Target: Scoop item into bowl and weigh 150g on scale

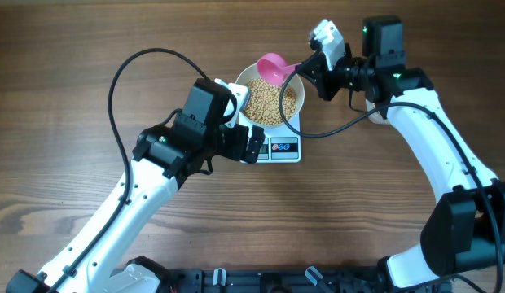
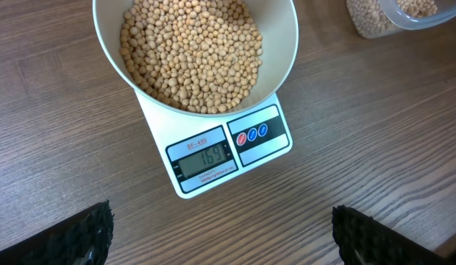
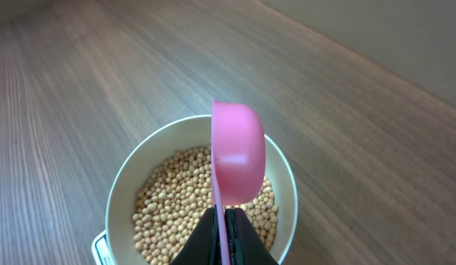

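Right claw (image 3: 226,221): jaws clamped together on the thin handle of the pink scoop (image 3: 239,154), gripping it just below the cup. The scoop is turned on its edge and hangs above the white bowl (image 3: 123,184). The bowl holds a deep heap of tan beans (image 3: 176,202). A corner of the white scale (image 3: 99,249) shows under the bowl's near-left rim. Left claw (image 2: 228,237): jaws wide apart, holding nothing; my dark fingertips (image 2: 84,235) hover high over the bare wooden counter (image 2: 51,132), just in front of the scale. Nearest edge of the scale: a grey display (image 2: 206,158) whose digits look like 169, and beside it round red and blue buttons (image 2: 251,135). The bowl sits on the scale's platform behind these. Farther right, a clear tub (image 2: 404,16) with more beans, apart from the scale.
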You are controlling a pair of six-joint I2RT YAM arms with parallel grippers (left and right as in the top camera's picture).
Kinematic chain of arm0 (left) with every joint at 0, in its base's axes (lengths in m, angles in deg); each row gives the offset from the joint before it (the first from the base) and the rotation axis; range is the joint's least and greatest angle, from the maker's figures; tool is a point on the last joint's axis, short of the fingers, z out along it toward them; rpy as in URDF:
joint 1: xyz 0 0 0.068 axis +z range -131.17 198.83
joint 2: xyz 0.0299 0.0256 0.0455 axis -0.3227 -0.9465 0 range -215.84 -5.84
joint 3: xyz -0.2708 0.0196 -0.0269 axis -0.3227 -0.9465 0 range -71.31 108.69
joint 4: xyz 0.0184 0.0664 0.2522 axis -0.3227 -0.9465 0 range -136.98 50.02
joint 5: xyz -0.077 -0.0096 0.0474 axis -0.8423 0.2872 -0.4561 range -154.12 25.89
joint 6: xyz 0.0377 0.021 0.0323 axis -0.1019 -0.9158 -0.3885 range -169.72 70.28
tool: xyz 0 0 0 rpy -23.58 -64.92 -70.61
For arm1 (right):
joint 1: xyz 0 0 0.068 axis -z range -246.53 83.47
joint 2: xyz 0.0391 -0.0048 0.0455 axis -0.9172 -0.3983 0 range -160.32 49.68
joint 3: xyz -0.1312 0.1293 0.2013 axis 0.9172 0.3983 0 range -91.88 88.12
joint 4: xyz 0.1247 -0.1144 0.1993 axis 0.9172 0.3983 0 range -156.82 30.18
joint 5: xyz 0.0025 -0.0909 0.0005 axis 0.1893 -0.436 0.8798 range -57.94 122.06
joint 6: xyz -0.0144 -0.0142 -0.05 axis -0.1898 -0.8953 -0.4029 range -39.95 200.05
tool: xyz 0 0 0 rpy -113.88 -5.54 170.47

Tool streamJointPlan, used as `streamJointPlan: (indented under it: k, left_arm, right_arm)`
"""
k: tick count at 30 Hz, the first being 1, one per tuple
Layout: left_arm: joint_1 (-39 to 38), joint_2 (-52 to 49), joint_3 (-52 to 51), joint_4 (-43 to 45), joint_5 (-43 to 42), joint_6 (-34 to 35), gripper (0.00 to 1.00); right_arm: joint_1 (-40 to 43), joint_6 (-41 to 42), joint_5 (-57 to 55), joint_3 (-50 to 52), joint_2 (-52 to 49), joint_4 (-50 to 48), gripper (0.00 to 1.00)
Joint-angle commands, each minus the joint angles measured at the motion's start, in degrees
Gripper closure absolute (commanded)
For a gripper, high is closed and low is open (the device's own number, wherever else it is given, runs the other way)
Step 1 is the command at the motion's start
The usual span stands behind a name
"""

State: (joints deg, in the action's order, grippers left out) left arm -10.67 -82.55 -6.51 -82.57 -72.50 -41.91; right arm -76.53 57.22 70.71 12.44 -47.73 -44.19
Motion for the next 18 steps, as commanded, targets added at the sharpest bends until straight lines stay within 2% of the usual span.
streamJointPlan:
  k: [1,7,18]
  left_arm:
    - [0.42,0.20,0.85,0.13,0.35,0.31,0.00]
    - [0.42,0.20,0.85,0.13,0.33,0.31,0.00]
    - [0.42,0.20,0.85,0.13,0.33,0.31,0.00]
  right_arm:
    - [-0.44,2.71,0.17,-0.52,-0.66,2.43,0.96]
    - [-0.44,0.28,-0.13,-0.52,-0.63,10.95,0.96]
    - [-0.55,0.22,-0.13,-0.55,-0.61,7.67,0.96]
